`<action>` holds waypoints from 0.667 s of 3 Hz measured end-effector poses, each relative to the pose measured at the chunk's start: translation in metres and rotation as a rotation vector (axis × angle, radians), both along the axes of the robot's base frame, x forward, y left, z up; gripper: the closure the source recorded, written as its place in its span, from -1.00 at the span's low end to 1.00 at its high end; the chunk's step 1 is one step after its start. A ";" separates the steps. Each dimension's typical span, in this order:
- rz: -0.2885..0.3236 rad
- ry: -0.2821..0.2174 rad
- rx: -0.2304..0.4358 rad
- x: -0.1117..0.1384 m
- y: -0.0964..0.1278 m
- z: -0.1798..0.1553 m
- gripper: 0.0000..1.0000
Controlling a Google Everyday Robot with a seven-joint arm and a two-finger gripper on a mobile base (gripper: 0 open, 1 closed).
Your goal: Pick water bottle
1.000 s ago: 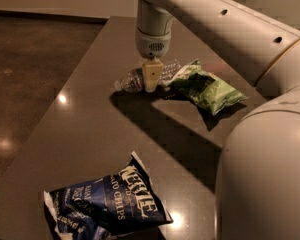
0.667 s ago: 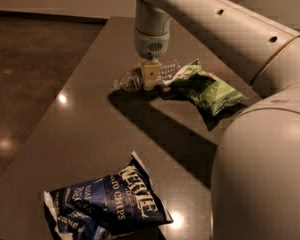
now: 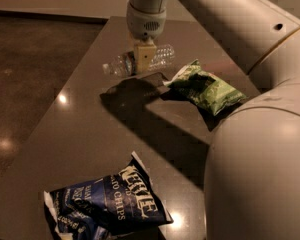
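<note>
**Item 1. Claw** (image 3: 143, 63): tan two-finger claw on a pale grey wrist, hung pointing down from the white robot arm (image 3: 225, 19) above the far part of the bench. It is seen clamped across the middle of item 2. One tan finger (image 3: 144, 56) is shown in front of the bottle's body; the other finger is hidden behind it.

**Item 2. Water bottle** (image 3: 161, 57): small clear ribbed plastic bottle, held lying on its side within the claw. Its capped neck end is directed to the left of the claw and its ribbed base end to the right. Both ends are seen projecting past the finger. The bottle is held clear of the bench.

**Item 3. Bench** (image 3: 90, 129): dark brown, glossy flat surface. A dark shadow is cast on it just below and in front of the claw.

**Item 4. Green crinkled chip bag** (image 3: 205, 88): laid flat on the bench, to the right of the claw and nearer the camera, apart from the bottle.

**Item 5. Dark blue chip bag with white lettering** (image 3: 107, 204): laid crumpled on the bench, well apart from the claw, at the near edge and slightly left.

**Item 6. Rounded white robot body** (image 3: 260, 174): placed at the near right, well apart from the claw.
</note>
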State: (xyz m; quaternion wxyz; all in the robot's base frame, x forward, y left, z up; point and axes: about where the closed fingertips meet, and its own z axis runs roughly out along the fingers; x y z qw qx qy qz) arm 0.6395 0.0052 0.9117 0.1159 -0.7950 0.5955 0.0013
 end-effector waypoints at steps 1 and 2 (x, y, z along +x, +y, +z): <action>0.110 -0.046 0.062 -0.014 0.021 0.046 1.00; 0.166 -0.072 0.093 -0.025 0.030 0.070 1.00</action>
